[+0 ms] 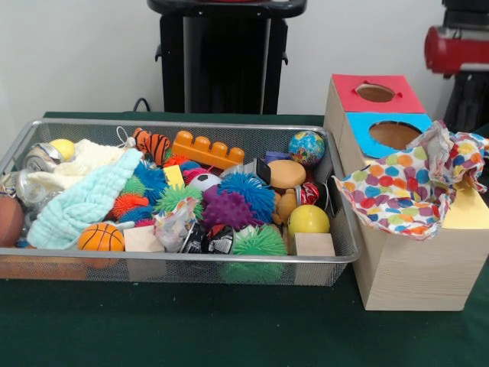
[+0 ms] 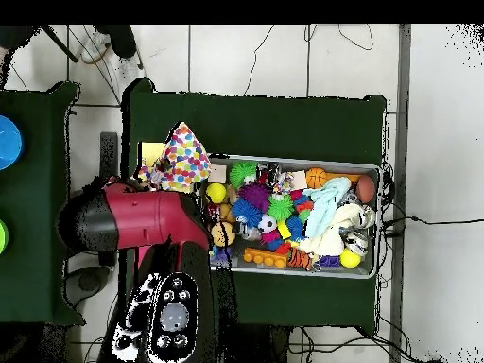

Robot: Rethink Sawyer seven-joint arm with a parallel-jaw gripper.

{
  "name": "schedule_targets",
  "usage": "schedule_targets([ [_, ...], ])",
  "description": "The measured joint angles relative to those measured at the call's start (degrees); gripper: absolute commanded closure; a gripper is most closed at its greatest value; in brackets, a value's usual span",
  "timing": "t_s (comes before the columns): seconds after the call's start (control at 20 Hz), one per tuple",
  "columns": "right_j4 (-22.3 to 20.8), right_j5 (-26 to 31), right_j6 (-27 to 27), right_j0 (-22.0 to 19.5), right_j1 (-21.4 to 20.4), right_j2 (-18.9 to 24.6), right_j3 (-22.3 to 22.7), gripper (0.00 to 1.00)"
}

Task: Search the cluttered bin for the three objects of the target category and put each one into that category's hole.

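Wire mesh bin (image 1: pixel 336 229) on green table, packed w/ toys: spiky balls in purple (image 1: pixel 228 208), blue (image 1: pixel 246 189), green (image 1: pixel 260 241); mini basketball (image 1: pixel 100 237), yellow ball (image 1: pixel 308 220), globe ball (image 1: pixel 306 147). Just beside it, wooden box (image 1: pixel 416 271) w/ round holes in red (image 1: pixel 375 92) & blue (image 1: pixel 394 134) panels, polka-dot cloth (image 1: pixel 397 191) draped over its near end

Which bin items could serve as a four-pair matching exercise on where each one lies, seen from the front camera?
Things:
1. globe ball
2. mini basketball
3. orange toy brick
4. dotted cloth

Places:
A. near wall of the bin, left part
B. draped over the wooden box
C. far right corner of the bin
D. along the bin's far wall, middle

Pairs: 1-C, 2-A, 3-D, 4-B
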Motion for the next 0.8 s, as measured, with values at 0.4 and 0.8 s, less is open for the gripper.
schedule_targets([
  [0.4,0.04,5.71,0.0,2.4,-4.07,-1.11,-2.07,1.0],
  [0.8,0.21,3.77,0.0,2.64,-3.84,-1.11,-1.81,1.0],
])
